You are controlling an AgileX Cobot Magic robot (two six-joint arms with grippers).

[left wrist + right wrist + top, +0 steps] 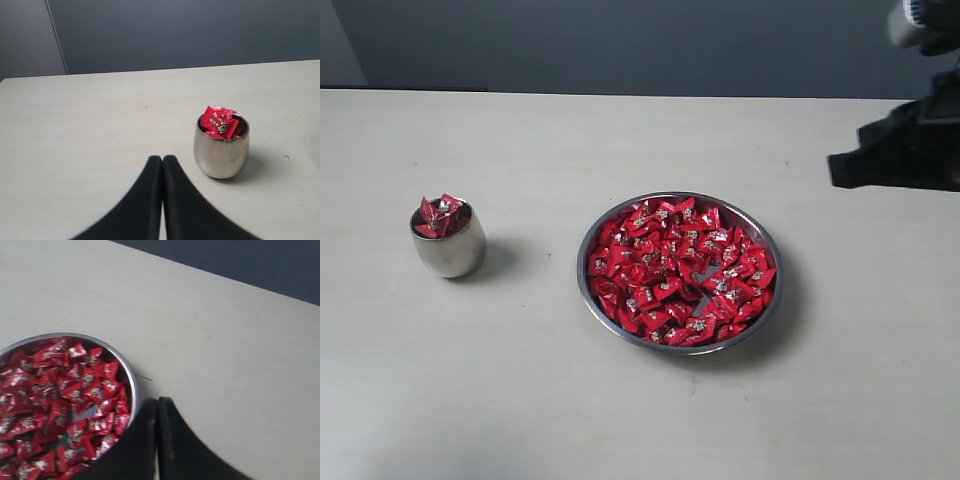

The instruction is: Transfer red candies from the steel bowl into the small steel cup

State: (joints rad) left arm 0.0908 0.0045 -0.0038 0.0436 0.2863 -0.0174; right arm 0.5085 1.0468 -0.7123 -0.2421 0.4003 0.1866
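Observation:
The steel bowl (592, 282) sits right of centre on the table, heaped with red candies (680, 270). At the left stands the small steel cup (448, 250) with a few red candies (442, 214) poking over its rim. In the left wrist view the cup (221, 155) stands just beyond my left gripper (162, 159), which is shut and empty. My right gripper (158, 401) is also shut with nothing in it, held high above the table, well to the right of the bowl. Part of the right arm (905, 145) shows at the upper right edge of the exterior view; the left arm is out of that view.
The pale table (620, 130) runs back to a dark wall. Its far edge (620, 95) crosses the top of the exterior view.

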